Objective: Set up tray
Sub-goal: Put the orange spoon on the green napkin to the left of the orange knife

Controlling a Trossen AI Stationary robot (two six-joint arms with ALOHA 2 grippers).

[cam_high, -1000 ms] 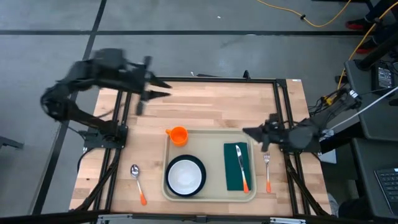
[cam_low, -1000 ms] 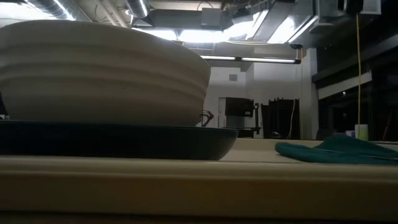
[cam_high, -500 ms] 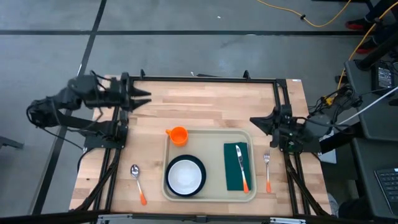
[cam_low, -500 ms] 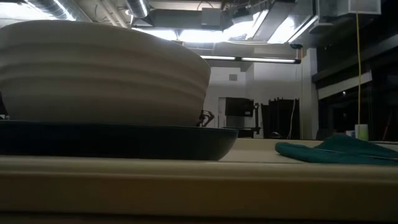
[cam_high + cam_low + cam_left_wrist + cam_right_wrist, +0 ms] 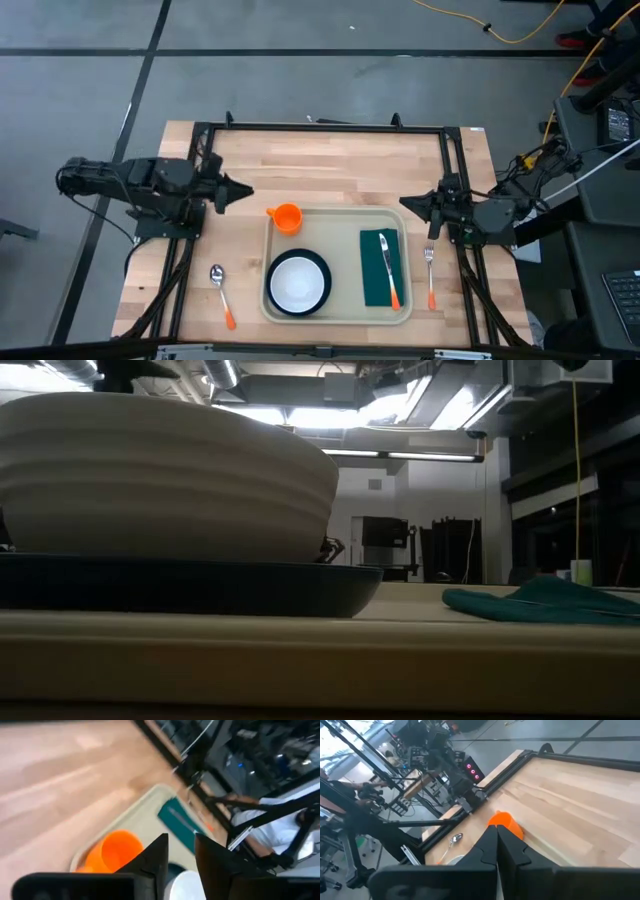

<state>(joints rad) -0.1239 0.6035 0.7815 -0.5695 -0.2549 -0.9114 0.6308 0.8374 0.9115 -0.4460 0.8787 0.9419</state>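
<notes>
Your tray (image 5: pixel 340 222) is sitting at six o'clock; left gripper (image 5: pixel 243 190) is hovering slightly parted at nine, right gripper (image 5: pixel 406 203) closed at three, both empty.

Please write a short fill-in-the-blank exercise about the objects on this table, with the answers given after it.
1. The white bowl sits on the dark teal ____.
2. The knife lies on the green ____.
3. The spoon lies on the table, ____ the tray.
4. The cup is ____ in colour.

Answers: plate; napkin; outside; orange

Matt cream plastic tray (image 5: pixel 340 215), pale wooden table (image 5: pixel 340 165), teal cloth napkin (image 5: pixel 378 270).
</notes>
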